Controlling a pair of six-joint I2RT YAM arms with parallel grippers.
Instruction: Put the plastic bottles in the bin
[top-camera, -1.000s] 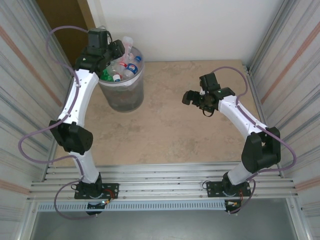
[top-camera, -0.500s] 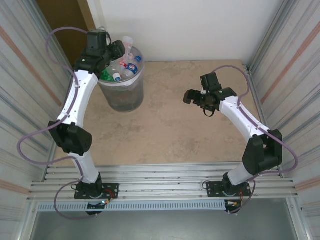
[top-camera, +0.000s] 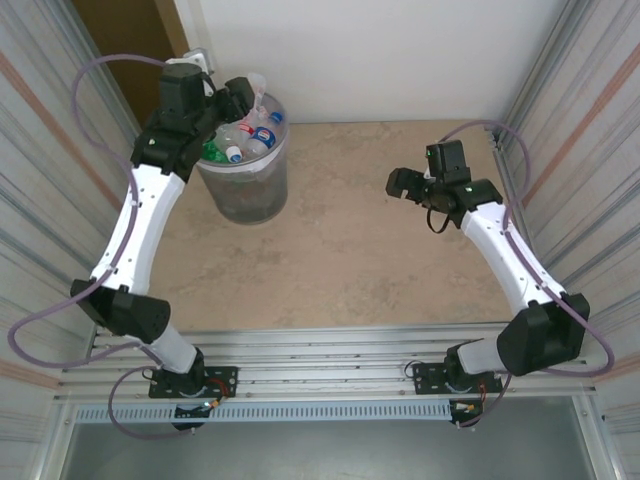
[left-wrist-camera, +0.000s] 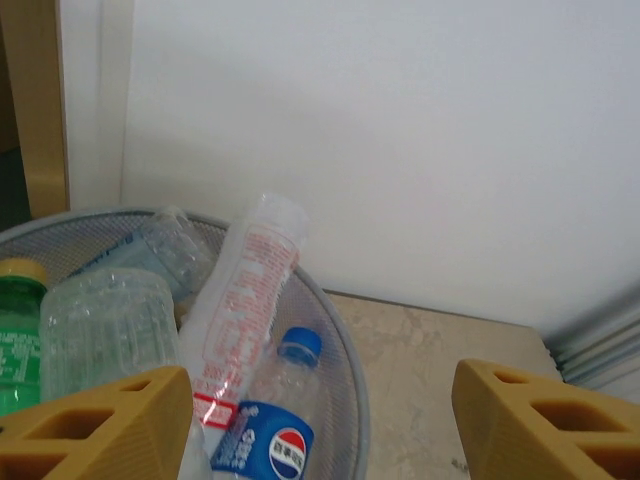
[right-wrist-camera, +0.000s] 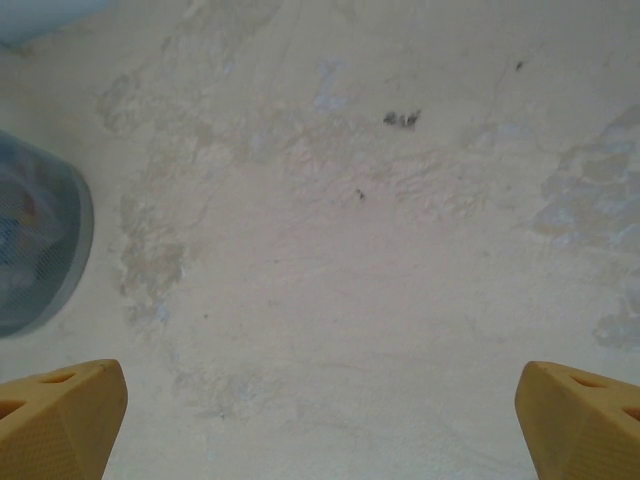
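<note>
Your tabletop (top-camera: 340, 250) is a beige, mottled stone-look slab with a few darker specks on it. Behind the bin (top-camera: 245, 195) there's a plain white wall (top-camera: 400, 50). Ribbed metal panels (top-camera: 50, 150) close off the side next to the bin and the side far from it. A brown wooden panel (top-camera: 125, 30) sits in the corner just behind the bin. Aluminium rails (top-camera: 330, 370) run along the edge well away from the bin, where both arms are bolted.

The bin stands upright, close to the white wall, with no bag liner over the rim. It's piled with the plastic bottles (top-camera: 245, 135). From the left wrist you can pick out these:
- a clear one with red print (left-wrist-camera: 245, 290), poking up above the bin's rim
- a blue-capped Pepsi one (left-wrist-camera: 275, 430) just below it
- a crumpled clear one (left-wrist-camera: 105, 320)
- a green one with a yellow cap (left-wrist-camera: 18, 340) at the bin's edge

Your left end effector (top-camera: 228, 100) hangs right over the bin with its jaws spread and nothing between them. The right end effector (top-camera: 405, 185) is well apart from the bin over bare tabletop, its jaws gaping wide and holding nothing.
</note>
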